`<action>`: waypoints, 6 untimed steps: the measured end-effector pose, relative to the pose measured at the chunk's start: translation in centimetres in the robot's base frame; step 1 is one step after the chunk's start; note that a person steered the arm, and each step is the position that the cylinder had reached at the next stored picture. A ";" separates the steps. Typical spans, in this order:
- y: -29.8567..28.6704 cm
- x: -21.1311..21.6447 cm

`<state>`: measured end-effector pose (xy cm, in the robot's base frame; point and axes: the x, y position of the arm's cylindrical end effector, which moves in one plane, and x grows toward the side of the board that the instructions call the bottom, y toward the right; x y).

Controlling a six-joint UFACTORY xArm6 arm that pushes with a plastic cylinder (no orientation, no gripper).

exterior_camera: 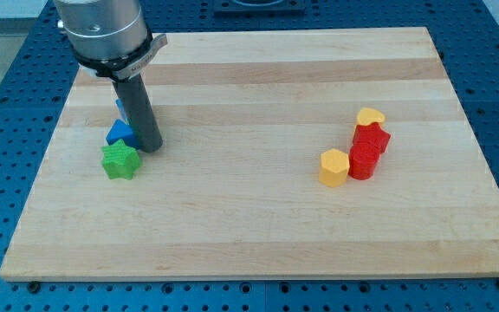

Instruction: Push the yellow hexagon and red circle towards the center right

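Observation:
The yellow hexagon (333,167) sits right of the board's centre. The red circle (363,159) touches its right side. A red star-shaped block (372,137) stands just above the circle, and a yellow heart (371,116) is above that. My tip (150,147) is far off at the view's left, beside the blue blocks and the green star, well apart from the hexagon and circle.
A green star (119,160) lies just left of and below my tip. A blue block (120,133) sits above it, with another blue block (121,108) partly hidden behind the rod. The wooden board (258,234) lies on a blue perforated table.

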<state>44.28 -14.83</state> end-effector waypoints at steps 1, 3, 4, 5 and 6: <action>3.2 0.0; 12.1 0.0; 13.4 0.3; 14.7 3.5; 16.8 4.9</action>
<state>49.20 1.93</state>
